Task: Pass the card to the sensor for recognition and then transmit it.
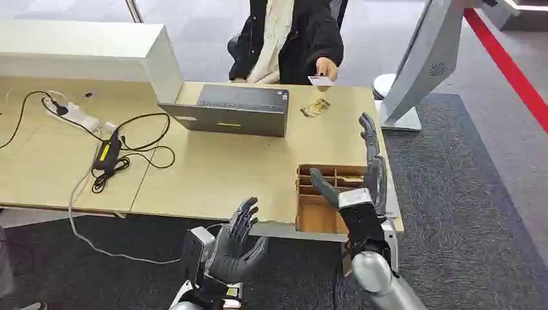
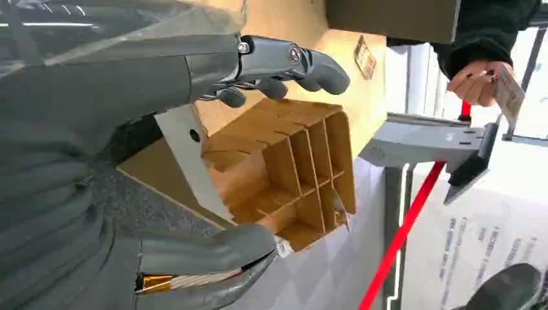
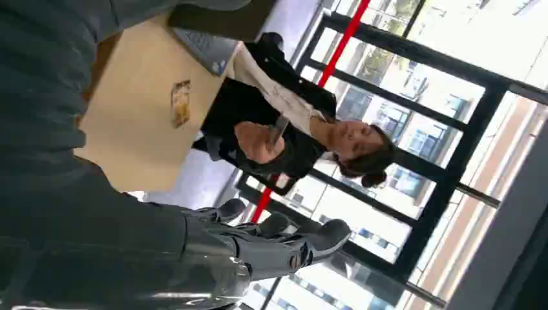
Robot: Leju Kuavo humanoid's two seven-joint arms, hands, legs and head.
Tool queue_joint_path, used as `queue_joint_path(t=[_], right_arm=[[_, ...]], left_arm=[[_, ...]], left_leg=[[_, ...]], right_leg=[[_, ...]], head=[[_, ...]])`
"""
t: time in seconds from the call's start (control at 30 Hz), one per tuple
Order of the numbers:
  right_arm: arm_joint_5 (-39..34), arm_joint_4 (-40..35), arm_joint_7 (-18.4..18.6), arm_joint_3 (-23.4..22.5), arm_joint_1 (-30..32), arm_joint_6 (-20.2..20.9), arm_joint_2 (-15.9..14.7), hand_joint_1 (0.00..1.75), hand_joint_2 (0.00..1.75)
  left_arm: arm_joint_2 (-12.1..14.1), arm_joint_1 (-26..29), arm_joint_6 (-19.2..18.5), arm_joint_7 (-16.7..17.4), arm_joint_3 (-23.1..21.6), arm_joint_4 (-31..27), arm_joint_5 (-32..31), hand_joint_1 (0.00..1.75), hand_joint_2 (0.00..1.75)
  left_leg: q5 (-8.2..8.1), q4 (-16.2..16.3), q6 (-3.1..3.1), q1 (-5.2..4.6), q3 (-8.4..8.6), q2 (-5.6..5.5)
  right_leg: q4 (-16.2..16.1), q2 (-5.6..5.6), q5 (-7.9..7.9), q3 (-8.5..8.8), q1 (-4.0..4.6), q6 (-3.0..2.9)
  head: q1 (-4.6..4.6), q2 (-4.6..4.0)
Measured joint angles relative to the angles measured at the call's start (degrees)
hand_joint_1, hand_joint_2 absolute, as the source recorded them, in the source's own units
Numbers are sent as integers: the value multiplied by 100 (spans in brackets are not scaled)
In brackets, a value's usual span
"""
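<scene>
My right robot hand (image 1: 358, 174) is raised open over the divided wooden box (image 1: 321, 200) at the table (image 1: 213, 174) edge. At one o'clock a person holds out a card (image 1: 320, 81). My left robot hand (image 1: 238, 239) hangs open at six o'clock.

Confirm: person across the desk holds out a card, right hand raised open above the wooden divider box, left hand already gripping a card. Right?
Not quite. In the head view the left hand is open and holds nothing; the card is in the person's hand. The right hand is raised open over the wooden divider box, as stated.
</scene>
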Motion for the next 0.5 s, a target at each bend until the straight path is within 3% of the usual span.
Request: queue_joint_path(t=[0.33, 0.5], right_arm=[[1261, 392, 501, -127, -841, 4, -31, 0, 175], [2150, 1326, 1033, -87, -1528, 13, -57, 0, 175]], left_arm=[[-111, -109, -295, -2, -4, 66, -17, 0, 175], [-166, -229, -406, -22, -13, 194, 13, 0, 175]], left_leg=[[3, 0, -2, 0, -1, 0], [7, 0, -3, 0, -2, -1]], right_leg=[[1, 0, 4, 0, 0, -1], [3, 0, 6, 1, 0, -1]], head=[[0, 0], [2, 0]])
